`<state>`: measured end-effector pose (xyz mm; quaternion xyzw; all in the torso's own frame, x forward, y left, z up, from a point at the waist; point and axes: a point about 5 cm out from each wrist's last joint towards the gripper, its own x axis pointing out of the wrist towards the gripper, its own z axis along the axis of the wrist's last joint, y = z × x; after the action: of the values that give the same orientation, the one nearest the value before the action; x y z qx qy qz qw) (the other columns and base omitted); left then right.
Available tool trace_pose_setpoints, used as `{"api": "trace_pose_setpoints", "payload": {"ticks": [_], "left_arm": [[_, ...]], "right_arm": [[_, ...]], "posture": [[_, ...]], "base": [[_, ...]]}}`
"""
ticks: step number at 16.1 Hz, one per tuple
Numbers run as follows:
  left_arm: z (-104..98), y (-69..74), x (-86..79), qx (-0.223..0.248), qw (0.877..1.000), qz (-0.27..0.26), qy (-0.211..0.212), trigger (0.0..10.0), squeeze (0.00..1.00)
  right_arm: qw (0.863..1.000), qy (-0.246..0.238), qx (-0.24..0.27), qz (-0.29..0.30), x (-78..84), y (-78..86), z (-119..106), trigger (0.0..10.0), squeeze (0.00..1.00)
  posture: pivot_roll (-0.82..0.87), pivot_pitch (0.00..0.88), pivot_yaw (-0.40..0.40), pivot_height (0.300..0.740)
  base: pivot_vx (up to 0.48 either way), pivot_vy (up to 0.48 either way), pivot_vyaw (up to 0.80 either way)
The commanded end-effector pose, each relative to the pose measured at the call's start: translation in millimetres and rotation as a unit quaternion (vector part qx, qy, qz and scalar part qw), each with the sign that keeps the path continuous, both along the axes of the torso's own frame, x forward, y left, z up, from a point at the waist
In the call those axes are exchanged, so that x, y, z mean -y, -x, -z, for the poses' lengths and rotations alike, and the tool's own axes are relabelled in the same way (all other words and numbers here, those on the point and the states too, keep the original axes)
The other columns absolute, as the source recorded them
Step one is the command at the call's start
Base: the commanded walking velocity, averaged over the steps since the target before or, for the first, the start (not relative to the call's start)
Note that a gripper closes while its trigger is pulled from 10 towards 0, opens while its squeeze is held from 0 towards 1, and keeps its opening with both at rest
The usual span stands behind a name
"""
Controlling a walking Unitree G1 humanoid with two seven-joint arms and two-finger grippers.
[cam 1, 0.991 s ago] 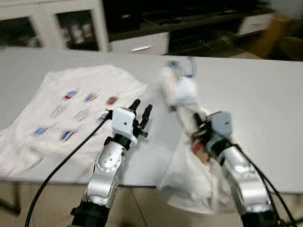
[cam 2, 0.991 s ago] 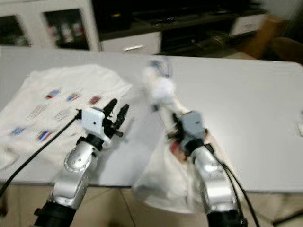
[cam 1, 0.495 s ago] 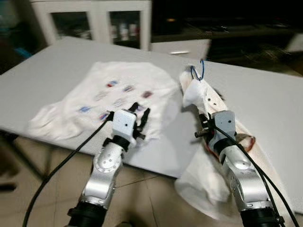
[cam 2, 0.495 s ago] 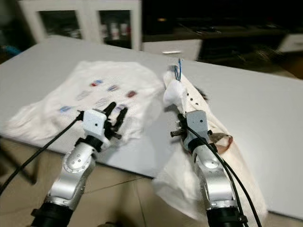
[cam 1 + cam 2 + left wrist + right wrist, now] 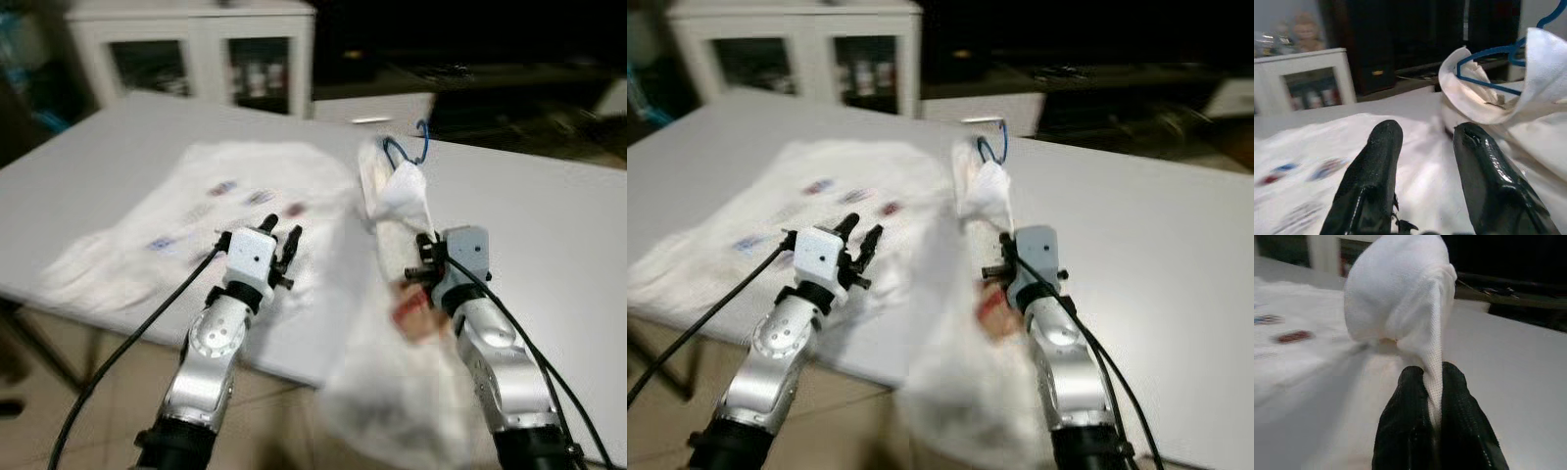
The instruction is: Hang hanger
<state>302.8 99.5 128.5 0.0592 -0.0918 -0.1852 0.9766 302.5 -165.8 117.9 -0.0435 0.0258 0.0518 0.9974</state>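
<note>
Right gripper [image 5: 1432, 377] clamped on a fold of white garment [image 5: 1400, 298], cloth pinched between both black fingers [image 5: 1408, 396], lifted off the grey table [image 5: 549, 215] with the lower part of the fabric drooping past the near table edge, blurred. Left gripper [image 5: 279, 230] spread apart, holding nothing, hovering just over the near edge of a printed white shirt [image 5: 196, 211] lying flat on the table. Blue hanger [image 5: 407, 152] inside the held garment's neck, hook poking out the top on the far side; blue wire also visible in left wrist view [image 5: 1493, 63]. Beyond the table, white glass-door cabinet [image 5: 196, 49].
</note>
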Motion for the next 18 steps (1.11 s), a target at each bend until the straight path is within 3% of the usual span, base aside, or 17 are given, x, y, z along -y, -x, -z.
{"api": "trace_pose_setpoints", "payload": {"ticks": [1,5,13,18], "left_arm": [[-2.1,-0.9,2.5,0.002,1.0,0.004,-0.006,10.0,0.0],[-1.9,-0.9,2.0,0.0,1.0,0.001,-0.002,10.0,0.0],[-1.9,-0.3,2.4,0.0,1.0,0.005,0.007,10.0,0.0],[-2.5,-1.0,3.3,0.001,1.0,0.006,0.004,10.0,0.0]], "right_arm": [[1.0,-0.007,0.013,0.005,1.0,-2.4,-6.7,10.0,0.0],[1.0,-0.012,0.016,-0.005,-1.9,-2.4,-7.6,10.0,0.0],[0.999,-0.004,0.024,-0.029,-8.2,-0.3,-10.2,10.0,0.0],[0.999,0.0,0.023,-0.029,-7.1,-0.6,-10.4,10.0,0.0]], "posture": [[0.06,0.048,-0.007,0.74],[0.06,0.048,-0.009,0.74],[0.06,0.05,-0.008,0.74],[0.06,0.049,-0.008,0.74]], "base": [[0.319,-0.356,0.0],[0.315,-0.358,0.0],[0.0,0.0,0.0],[0.0,0.0,0.74]]}}
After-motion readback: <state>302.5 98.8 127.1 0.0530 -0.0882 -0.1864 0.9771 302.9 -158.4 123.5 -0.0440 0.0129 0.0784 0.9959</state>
